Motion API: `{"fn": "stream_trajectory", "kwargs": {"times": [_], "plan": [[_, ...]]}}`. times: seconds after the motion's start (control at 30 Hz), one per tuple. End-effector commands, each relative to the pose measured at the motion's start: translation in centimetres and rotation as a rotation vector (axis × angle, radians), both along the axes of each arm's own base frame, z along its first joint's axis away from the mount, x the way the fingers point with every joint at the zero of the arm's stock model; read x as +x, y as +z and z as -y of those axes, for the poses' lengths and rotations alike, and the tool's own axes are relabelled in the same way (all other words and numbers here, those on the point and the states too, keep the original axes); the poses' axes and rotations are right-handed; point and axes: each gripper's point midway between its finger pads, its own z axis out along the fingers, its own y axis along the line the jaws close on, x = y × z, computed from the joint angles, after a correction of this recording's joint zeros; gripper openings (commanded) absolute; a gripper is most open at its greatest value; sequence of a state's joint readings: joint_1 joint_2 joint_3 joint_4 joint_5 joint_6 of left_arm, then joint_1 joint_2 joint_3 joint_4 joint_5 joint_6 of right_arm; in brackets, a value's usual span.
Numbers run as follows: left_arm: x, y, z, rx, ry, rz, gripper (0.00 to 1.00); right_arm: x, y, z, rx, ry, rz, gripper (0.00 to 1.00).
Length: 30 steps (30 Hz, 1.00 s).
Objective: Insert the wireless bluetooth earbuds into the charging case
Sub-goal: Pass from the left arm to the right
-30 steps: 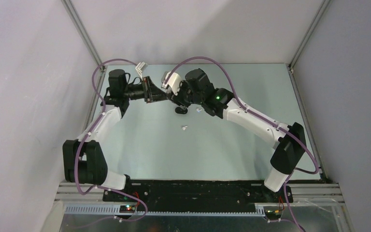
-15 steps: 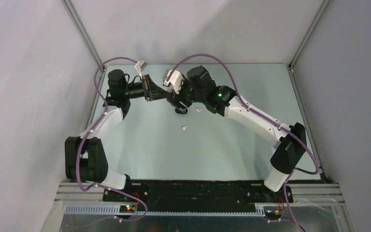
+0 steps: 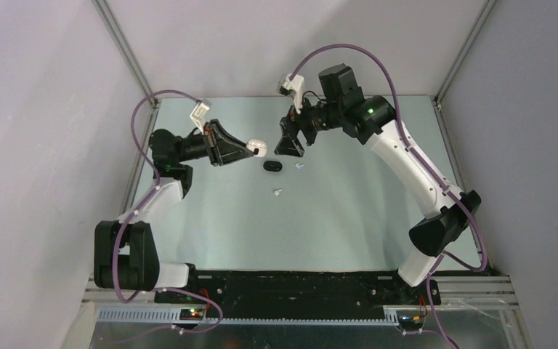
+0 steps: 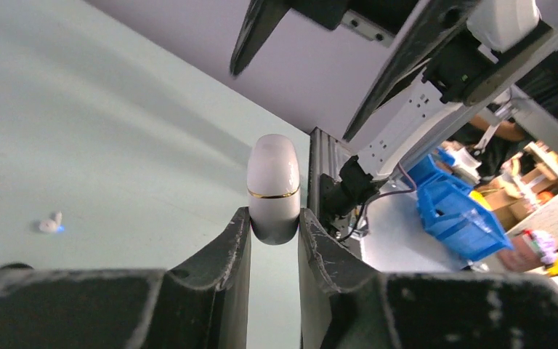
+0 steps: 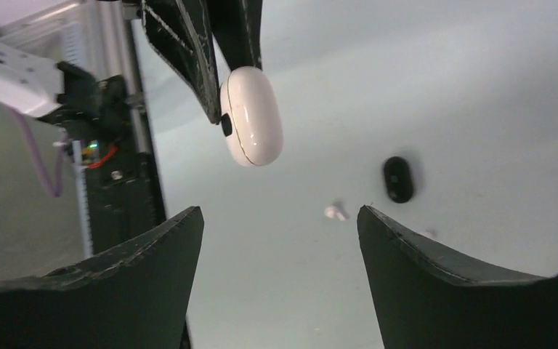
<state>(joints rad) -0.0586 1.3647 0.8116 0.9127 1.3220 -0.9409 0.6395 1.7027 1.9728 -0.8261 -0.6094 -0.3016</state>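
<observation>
Though the left claw (image 4: 274, 222) clamps the charging case (image 4: 273, 182) by just one end, rest poking past its tips, it's prob. light, hard & slick: grip flat sides. Right claw (image 5: 280, 214) gapes, empty; earbuds (image 3: 277, 193) lie on table (image 3: 349, 218) below it.

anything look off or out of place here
Nothing is spilled or broken. The charging case, gripped in the left pincer, looks shut along its seam, while both earbuds lie loose on the table near a black oval object.
</observation>
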Motion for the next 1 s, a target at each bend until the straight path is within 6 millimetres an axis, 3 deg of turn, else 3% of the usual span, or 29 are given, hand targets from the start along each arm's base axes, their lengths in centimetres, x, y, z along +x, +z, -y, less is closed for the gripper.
{"fn": "stream_trajectory", "kwargs": {"times": [0.0,0.37,0.63,0.87,0.93,0.97], "plan": [[-2.4,3.3,-0.2,-0.002,-0.007,0.282,0.00,-3.0,-0.1,-1.5,0.054,0.123,-0.161,0.79],[-4.7,2.8,0.3,0.001,-0.029,0.287,0.00,-3.9,1.7,-5.1,0.170,0.290,-0.272,0.69],[-3.9,3.1,0.3,-0.010,0.002,0.278,0.00,-5.5,1.3,-4.9,0.153,0.361,-0.304,0.47],[-3.0,3.5,0.3,-0.020,0.030,0.262,0.00,-5.6,0.1,-4.9,0.123,0.339,-0.314,0.44],[-3.0,3.4,0.5,-0.019,0.027,0.259,0.00,-5.4,0.0,-4.9,0.121,0.333,-0.312,0.39],[-2.9,3.4,0.5,-0.020,0.030,0.253,0.00,-5.3,0.0,-5.0,0.122,0.332,-0.312,0.30]]}}
